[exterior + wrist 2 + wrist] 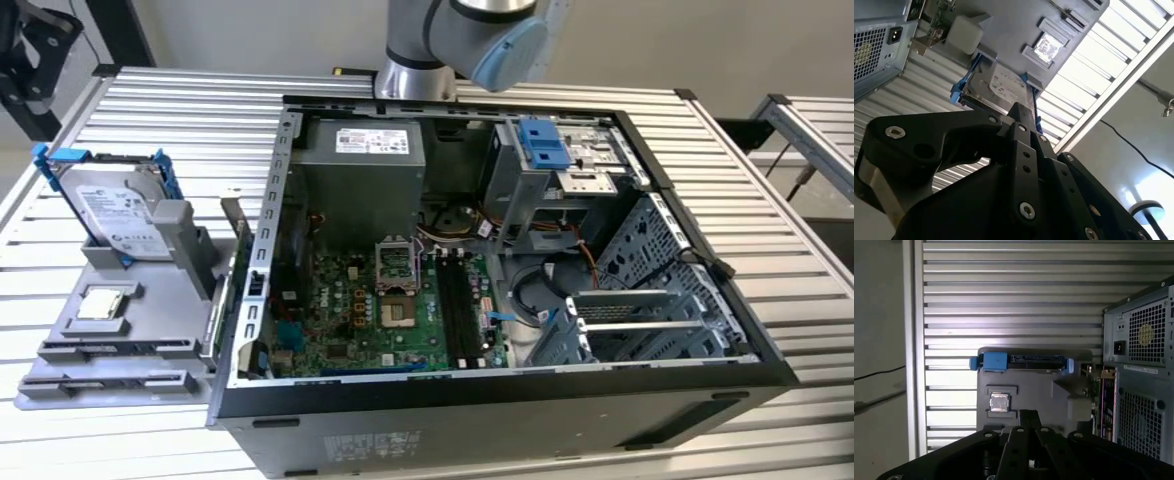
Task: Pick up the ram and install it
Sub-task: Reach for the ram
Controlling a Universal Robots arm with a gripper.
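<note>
Black end effector [1029, 416] closed, facing the grey tray [1041, 390] beside the computer case [1139, 365] on the slatted surface [1004, 290]. Ram not identifiable with certainty: tray slots [114, 350] and board slots [461, 310] alike look dark.

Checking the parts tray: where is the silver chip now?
At the exterior view's left, the silver chip lies on the grey tray, beside the blue-framed hard drive, outside the open computer case.
</note>
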